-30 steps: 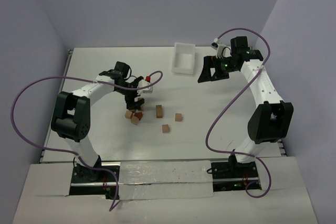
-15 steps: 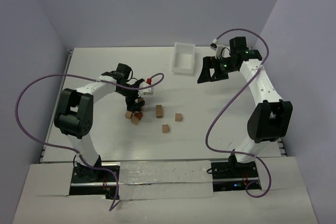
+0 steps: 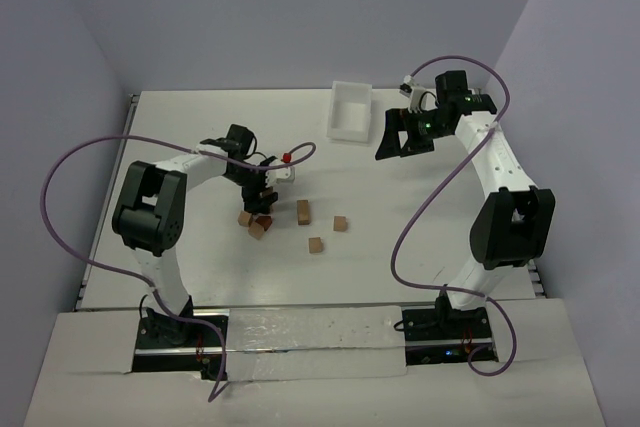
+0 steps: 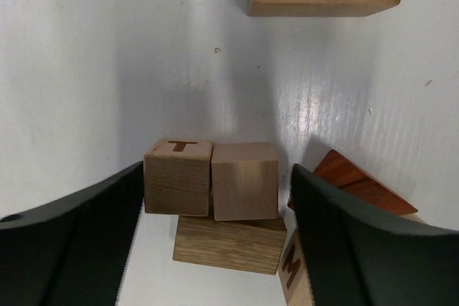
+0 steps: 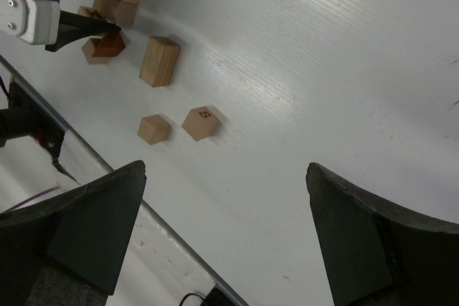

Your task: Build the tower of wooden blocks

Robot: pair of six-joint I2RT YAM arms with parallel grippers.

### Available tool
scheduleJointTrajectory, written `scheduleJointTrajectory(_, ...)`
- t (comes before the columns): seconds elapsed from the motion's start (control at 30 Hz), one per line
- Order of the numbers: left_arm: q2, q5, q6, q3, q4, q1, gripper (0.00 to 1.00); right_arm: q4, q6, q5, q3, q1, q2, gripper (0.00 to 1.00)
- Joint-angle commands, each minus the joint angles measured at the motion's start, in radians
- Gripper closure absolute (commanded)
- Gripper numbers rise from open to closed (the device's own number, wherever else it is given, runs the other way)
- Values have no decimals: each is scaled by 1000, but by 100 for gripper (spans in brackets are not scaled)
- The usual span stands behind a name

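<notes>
**Tower barely begun, left claw straddling the top pair**

The wood block tower [image 4: 235, 209] is only a start. A flat dark block [image 4: 229, 244] lies on the tabletop [image 3: 200, 137] left of centre. A cube marked T [image 4: 178, 175] and a plain cube [image 4: 244, 170] sit on it side by side, touching.

My left claw [image 4: 219, 177] stands open around that pair. One finger is right at the T cube's outer face, the other is apart from the plain cube, and it grips nothing.

If I close from here, I expect both cubes to be pinched together. Uneven contact could skew them or push one off the base.

A tilted reddish block [image 4: 355, 185] sits just beside the far finger, with a block marked M [image 4: 297, 277] next to it. Any sideways shift could knock those into the base.

Further out, a taller block [image 3: 303, 211] and two loose cubes [image 3: 341, 223] [image 3: 316, 244] lie near, toward the right arm. A white tray [image 3: 345, 133] sits at the far side. My right claw [image 5: 226, 173] hangs near the tray, wide open and empty, well apart from the blocks.
</notes>
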Motion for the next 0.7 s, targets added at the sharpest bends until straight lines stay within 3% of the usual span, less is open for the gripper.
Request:
scheduleJointTrajectory(0.0, 6, 20, 17, 40, 35, -5, 24, -10, -10, 3, 39, 9, 4, 0)
scheduleJointTrajectory(0.4, -107, 4, -45, 44, -3, -27, 51, -7, -5, 8, 34, 9, -24, 0)
scheduleJointTrajectory(0.67, -271, -43, -333, 91, -40, -171, 65, -13, 6, 17, 42, 9, -45, 0)
